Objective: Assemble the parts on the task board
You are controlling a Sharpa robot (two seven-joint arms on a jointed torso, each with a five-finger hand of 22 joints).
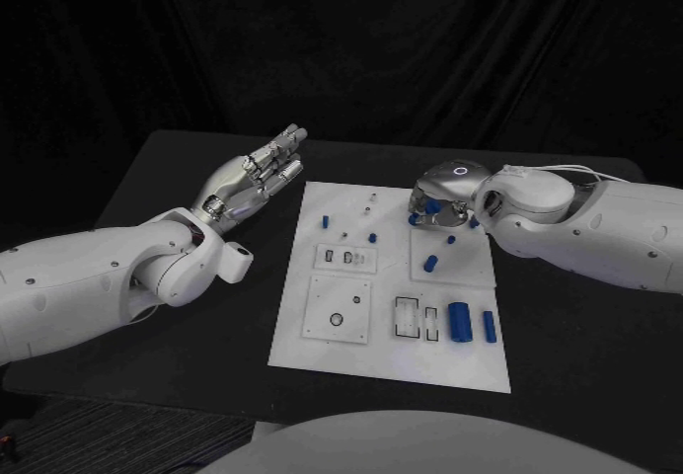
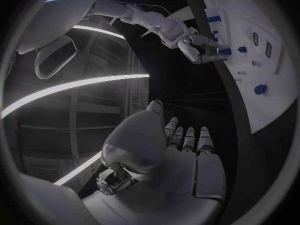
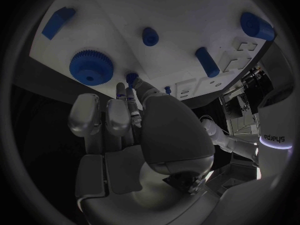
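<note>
1. I had the right hand (image 1: 444,200) at the upper right part of the task board (image 1: 392,370), just above the centre of the head view. Its fingers were curled down toward the board; whether they pinched a piece I could not tell.
2. In the right wrist view the fingertips (image 3: 128,92) sat at a small blue peg (image 3: 132,78) beside the blue gear (image 3: 91,68). They looked close to it or touching. I could not tell which.
3. The left hand (image 1: 260,176) stood over the black table (image 1: 171,178) at the upper left of the head view, off the board's left edge. Its fingers were straight and lay close together, holding nothing.
4. Other blue parts lay spread over the board: two larger cylinders (image 1: 460,321) at its lower right in the head view, and small pegs (image 1: 323,220) near its upper middle.
5. I judged the step in hand to be seating or picking a small piece next to the gear.
6. To do it well I would keep the wrist steady and come straight down, so the piece does not tilt in its hole.
7. I would keep the fingers narrow, to avoid knocking the gear.
8. The left hand could rest on the board's left edge to stop it sliding, if the right hand pushes hard.
</note>
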